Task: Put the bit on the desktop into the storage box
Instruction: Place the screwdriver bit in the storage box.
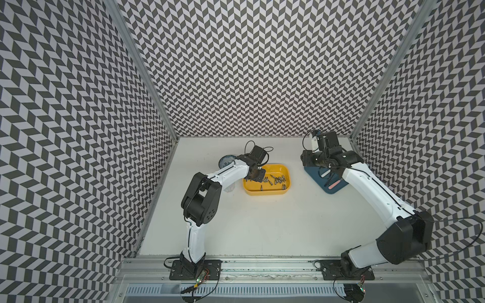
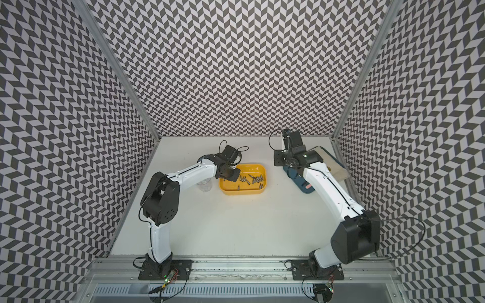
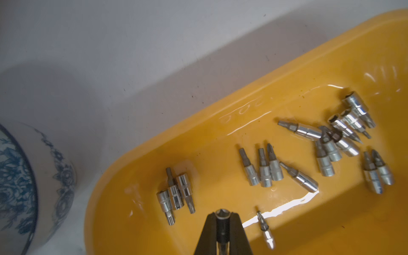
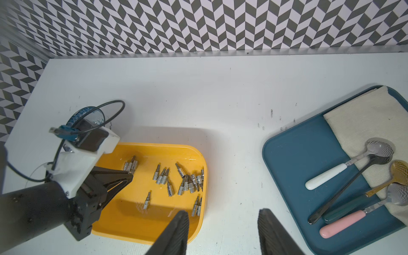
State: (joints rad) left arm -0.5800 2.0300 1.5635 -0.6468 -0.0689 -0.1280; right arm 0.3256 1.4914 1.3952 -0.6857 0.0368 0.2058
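Chrome bit (image 3: 221,227) pinched by left tool (image 3: 222,215) over storage box (image 3: 198,132), wrist-view only; right tool (image 4: 223,213) spread.

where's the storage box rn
In both top views the storage box sits mid-table between the patterned bowl and the blue tray, the left gripper over its bowl-side end.

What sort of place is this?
Probably a robot test cell, not a workshop: a left arm and right arm bolted to a rail beside a white table, zigzag-patterned walls boxing it in, and a yellow box of bits.
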